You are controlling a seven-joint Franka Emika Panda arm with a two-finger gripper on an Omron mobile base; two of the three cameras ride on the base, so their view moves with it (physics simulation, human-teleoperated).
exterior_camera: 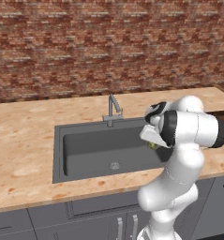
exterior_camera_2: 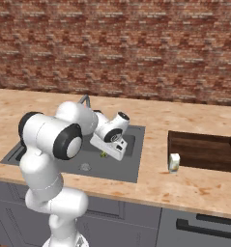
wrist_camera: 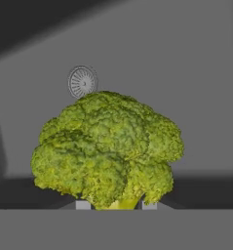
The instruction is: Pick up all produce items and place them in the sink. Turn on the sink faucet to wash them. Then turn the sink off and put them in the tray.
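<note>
A broccoli floret (wrist_camera: 108,151) with a green bushy top sits between my fingertips, and my gripper (wrist_camera: 111,205) is shut on its stalk. Beyond it lies the dark grey floor of the sink (wrist_camera: 186,73) with the round drain (wrist_camera: 82,82). From the base, the gripper (exterior_camera: 153,142) hangs over the right part of the sink (exterior_camera: 85,150), with a bit of broccoli (exterior_camera: 153,146) showing below it. The sink faucet (exterior_camera: 113,110) stands at the basin's back rim, to the gripper's left. In the right base view the broccoli (exterior_camera_2: 103,154) hangs above the basin (exterior_camera_2: 131,166). The brown tray (exterior_camera_2: 204,152) lies on the counter to the right.
A small pale carton (exterior_camera_2: 174,162) stands upright at the tray's front left corner. The wooden counter (exterior_camera: 24,140) stretches wide to the left of the sink. A brick wall (exterior_camera: 108,42) closes the back. My own arm (exterior_camera_2: 54,135) blocks the basin's left side in the right base view.
</note>
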